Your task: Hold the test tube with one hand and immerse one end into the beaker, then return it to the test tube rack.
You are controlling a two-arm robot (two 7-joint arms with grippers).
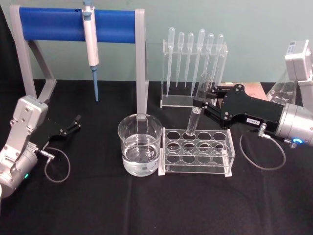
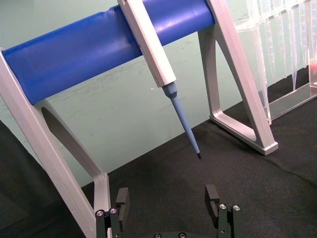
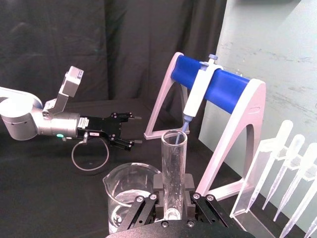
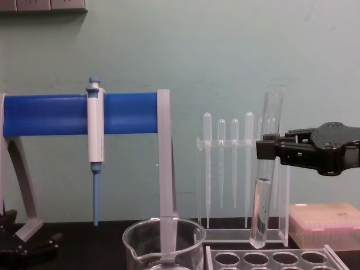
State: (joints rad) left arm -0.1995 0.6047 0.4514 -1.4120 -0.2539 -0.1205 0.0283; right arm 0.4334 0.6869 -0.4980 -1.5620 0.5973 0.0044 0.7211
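Right tool pinches test tube just over rack beside beaker; left tool spread, far left.

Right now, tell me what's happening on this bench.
The right gripper is clamped on the test tube, holding it slightly tilted with its rounded end at a back-row hole of the rack. The beaker, part full of clear liquid, stands beside the rack on the robot's left. The left gripper sits open and empty at the table's left.
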